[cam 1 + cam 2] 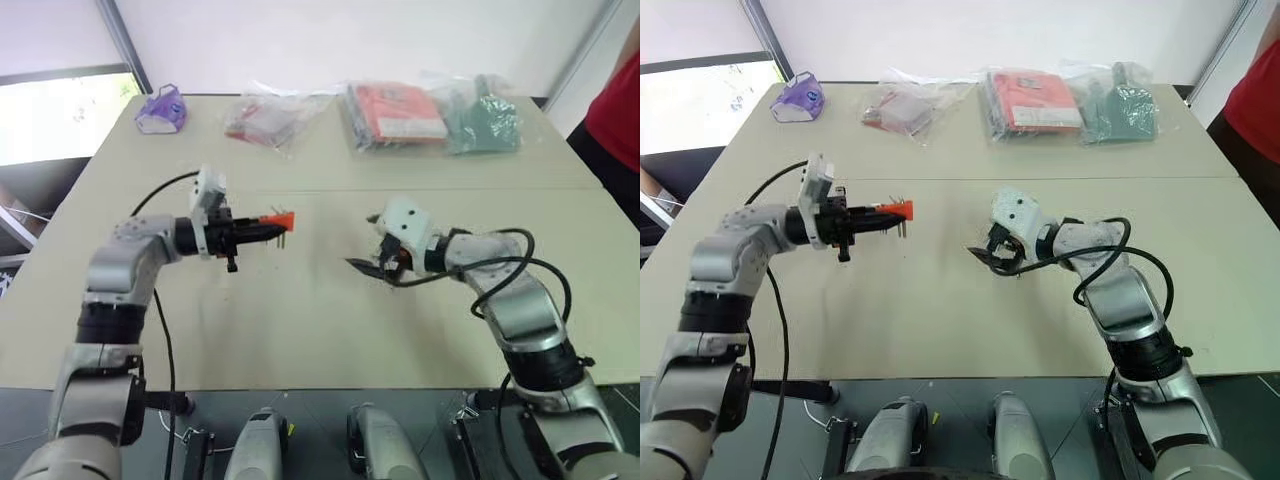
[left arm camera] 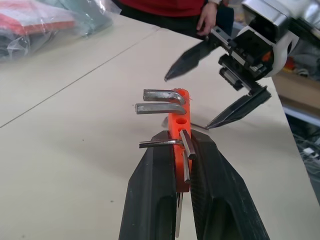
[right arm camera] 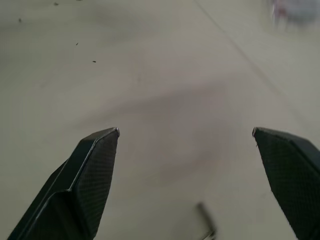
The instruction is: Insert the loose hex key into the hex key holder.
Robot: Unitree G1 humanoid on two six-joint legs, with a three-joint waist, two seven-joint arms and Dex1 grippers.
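The left gripper (image 1: 262,231) points level toward the right, its claw clamped tight on the hex key holder (image 2: 179,125), which it carries above the table (image 1: 300,330), left of centre. Several bent keys stick out of the orange block; one round socket on its face looks empty.

The right gripper (image 1: 370,262) hangs right of centre, tilted down toward the tabletop; its claw is spread wide and holds nothing. In the right wrist view a thin dark rod with a bent end, most likely the loose hex key (image 3: 206,222), lies blurred on the table under the gap between the fingers, toward the near side; I cannot tell which way its short leg turns.

The step in hand looks like picking the key up off the table:
- come down so the two fingers straddle the long shank, not the bend;
- centre the rod in the gap before closing, since so thin a piece can roll or skid from one-sided contact;
- grip close to the bend, leaving the straight end free for a socket;
- keep the holder steady with its empty hole facing the left wrist camera.
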